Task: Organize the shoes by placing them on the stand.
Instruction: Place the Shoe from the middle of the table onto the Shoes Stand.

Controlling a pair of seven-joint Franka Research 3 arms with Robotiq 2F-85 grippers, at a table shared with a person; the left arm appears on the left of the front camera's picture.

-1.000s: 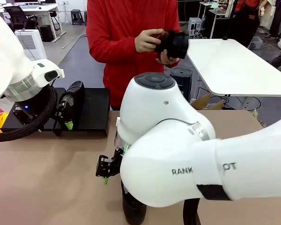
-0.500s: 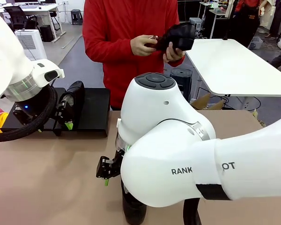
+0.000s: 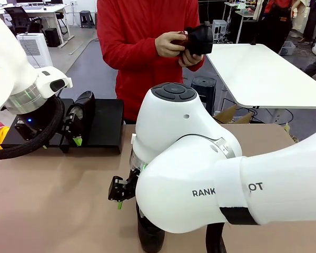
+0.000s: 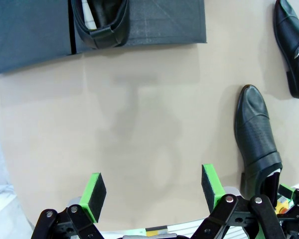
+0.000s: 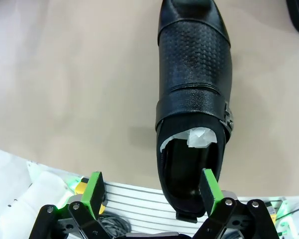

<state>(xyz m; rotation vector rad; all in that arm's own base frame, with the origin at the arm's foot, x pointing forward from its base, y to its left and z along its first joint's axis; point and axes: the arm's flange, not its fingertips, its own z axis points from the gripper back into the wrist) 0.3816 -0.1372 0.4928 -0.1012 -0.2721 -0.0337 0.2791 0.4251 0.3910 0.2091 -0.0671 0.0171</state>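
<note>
**One shoe on the stand, two on the counter, one in the person's hands**

Both pincers stand wide open and hold nothing. The left pincer (image 4: 152,191) hangs over bare counter (image 4: 139,124), its green pads well apart, short of the near edge of the stand (image 4: 159,20). A glossy black shoe (image 4: 107,25) rests on that matte-black platform, next to the seam between its two sections.

The right pincer (image 5: 152,194) hovers low over the heel end of a textured shoe (image 5: 194,94) that lies flat on the counter with its pointed toe aimed away from the wrist. One pad sits above the shoe's opening, where crumpled white paper (image 5: 199,137) shows (the other pad is off to the side over bare counter), and the jaws do not press on the leather.

A further shoe (image 4: 291,45) lies on the counter near the textured one, apart from it and off the stand.

Across the counter, a person (image 3: 142,47) in a red top holds a fourth shoe (image 3: 199,39) up at chest height in both hands.
</note>
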